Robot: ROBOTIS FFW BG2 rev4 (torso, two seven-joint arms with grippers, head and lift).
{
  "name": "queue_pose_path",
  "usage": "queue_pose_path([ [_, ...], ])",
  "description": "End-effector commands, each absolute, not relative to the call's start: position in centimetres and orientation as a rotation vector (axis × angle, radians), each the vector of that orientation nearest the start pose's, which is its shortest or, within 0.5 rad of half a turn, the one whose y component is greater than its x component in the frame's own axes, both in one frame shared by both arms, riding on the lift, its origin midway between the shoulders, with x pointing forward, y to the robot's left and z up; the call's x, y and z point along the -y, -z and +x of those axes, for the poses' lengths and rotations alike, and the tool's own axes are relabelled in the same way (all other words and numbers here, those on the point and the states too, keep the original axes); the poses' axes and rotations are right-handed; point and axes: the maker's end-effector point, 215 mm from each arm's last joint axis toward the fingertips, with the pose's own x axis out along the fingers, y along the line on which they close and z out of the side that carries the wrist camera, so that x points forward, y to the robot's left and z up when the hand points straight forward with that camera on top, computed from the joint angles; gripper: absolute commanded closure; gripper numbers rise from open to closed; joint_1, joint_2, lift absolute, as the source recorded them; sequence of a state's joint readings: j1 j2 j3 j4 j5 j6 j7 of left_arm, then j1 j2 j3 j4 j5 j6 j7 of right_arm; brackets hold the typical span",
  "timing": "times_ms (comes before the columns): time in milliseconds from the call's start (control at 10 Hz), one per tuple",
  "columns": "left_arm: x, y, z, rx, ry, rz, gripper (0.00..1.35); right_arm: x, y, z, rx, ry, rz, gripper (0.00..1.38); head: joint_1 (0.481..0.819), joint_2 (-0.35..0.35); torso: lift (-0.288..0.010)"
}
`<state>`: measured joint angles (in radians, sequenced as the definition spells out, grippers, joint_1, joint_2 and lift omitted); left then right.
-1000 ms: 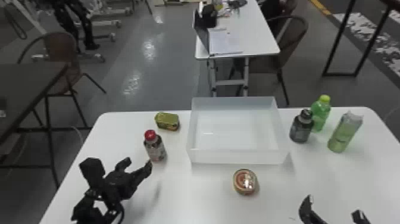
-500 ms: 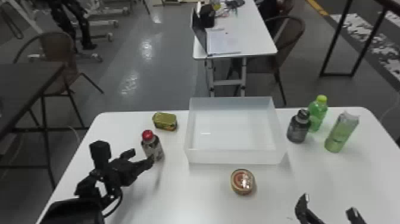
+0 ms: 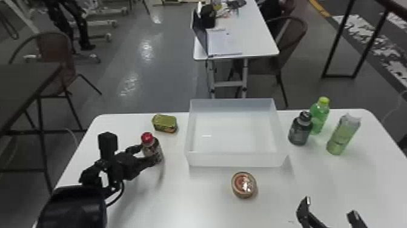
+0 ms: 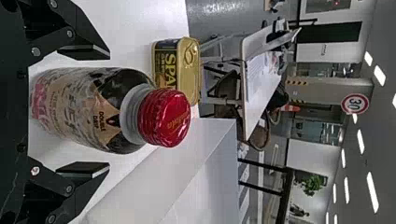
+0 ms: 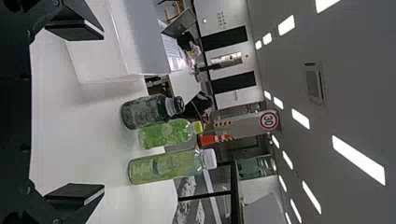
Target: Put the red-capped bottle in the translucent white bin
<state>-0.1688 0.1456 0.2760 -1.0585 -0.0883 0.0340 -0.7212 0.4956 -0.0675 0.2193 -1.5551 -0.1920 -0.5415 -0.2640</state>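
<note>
The bottle [image 3: 152, 150] stands upright on the table [image 3: 193, 201], outside the bin [image 3: 236, 160], toward its 8 o'clock. Its wraparound label carries print, and its red cap has script on top. The left claw [image 3: 146, 155] is spread around it, a gap showing on either side in the left wrist view. The tin [image 3: 164, 122] at the bin's 10 o'clock bears large lettering. Near 4 o'clock, the right claw [image 3: 330, 206] is spread, nothing between its fingers.
</note>
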Motion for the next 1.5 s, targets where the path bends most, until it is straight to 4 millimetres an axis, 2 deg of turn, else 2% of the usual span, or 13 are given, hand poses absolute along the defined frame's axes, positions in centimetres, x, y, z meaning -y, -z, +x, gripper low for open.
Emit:
queue_pose_path([
  [0,-30.1,50.7,57.1,-0.396,0.431,0.009,0.43,20.4,45.0,38.7,-0.026,0.136,0.214,0.14,0.695,0.114,-0.036],
  [200,-30.2,51.3,57.2,-0.408,0.440,0.031,0.49,20.5,45.2,38.7,-0.030,0.136,0.215,0.14,0.695,0.113,-0.036],
  [400,-29.9,51.2,57.3,-0.399,0.447,0.063,0.83,20.5,45.2,38.7,-0.030,0.135,0.217,0.14,0.695,0.112,-0.036],
  [600,-29.3,50.5,57.5,-0.368,0.451,0.039,0.82,20.5,45.3,38.6,-0.032,0.136,0.218,0.14,0.695,0.109,-0.036],
  [900,-27.0,44.7,57.6,-0.243,0.431,-0.053,0.82,20.5,45.4,38.6,-0.035,0.138,0.219,0.14,0.695,0.094,-0.036],
  [1100,-24.3,39.8,58.4,-0.140,0.454,-0.108,0.82,20.4,45.4,38.6,-0.035,0.135,0.220,0.14,0.695,0.079,-0.036],
  [1200,-22.3,37.7,58.7,-0.103,0.486,-0.128,0.83,20.4,45.4,38.7,-0.034,0.133,0.220,0.14,0.695,0.063,-0.036],
  [1400,-17.1,36.1,58.9,-0.081,0.585,-0.189,0.82,20.2,45.5,38.9,-0.035,0.128,0.222,0.14,0.695,0.014,-0.036],
])
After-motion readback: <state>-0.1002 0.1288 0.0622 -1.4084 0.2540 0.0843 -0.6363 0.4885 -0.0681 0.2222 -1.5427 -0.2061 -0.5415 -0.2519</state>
